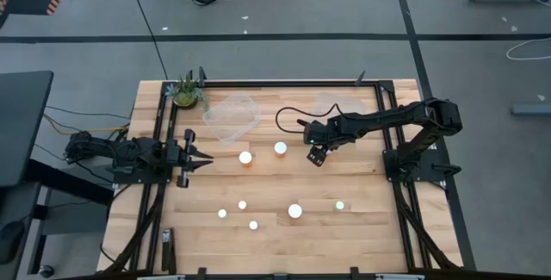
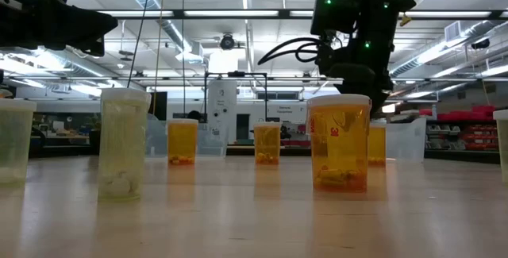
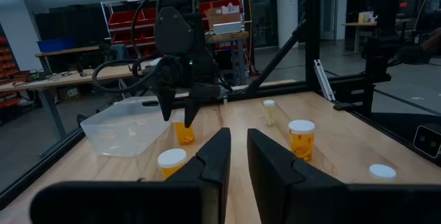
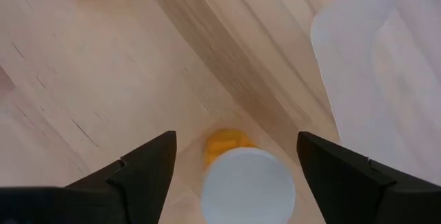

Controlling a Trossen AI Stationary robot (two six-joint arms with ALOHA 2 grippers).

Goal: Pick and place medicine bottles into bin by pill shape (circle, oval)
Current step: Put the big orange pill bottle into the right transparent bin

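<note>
The right pincer (image 1: 317, 156) hung spread wide above the tabletop (image 1: 362, 228), w/ a white-capped medicine bottle (image 4: 247, 182) standing directly below and between its 2 fingers (image 4: 141, 169) in the right wrist view, not yet touched. The same bottle probably showed in the left wrist view under the pincer, beside a clear tub (image 3: 127, 131). Main risk: the bottle looked off-centre toward 1 finger, so a straight drop could land a fingertip on the cap and tip it over, or the closing squeeze could shove it sideways and roll it away. A round, smooth bottle gripped too high near the cap might also slip out during the lift. The tub wall sat near that spot, so a drifting approach could nudge it. Other bottles stood spread across the tabletop, e.g. 1 at (image 1: 245, 158) and 1 at (image 1: 295, 211), well apart, so collisions w/ them seemed unlikely. Sorting error was possible too: pill shape was hard to read from above. The left pincer (image 3: 234, 158) waited at the left edge, fingers slightly open, holding nothing.
</note>
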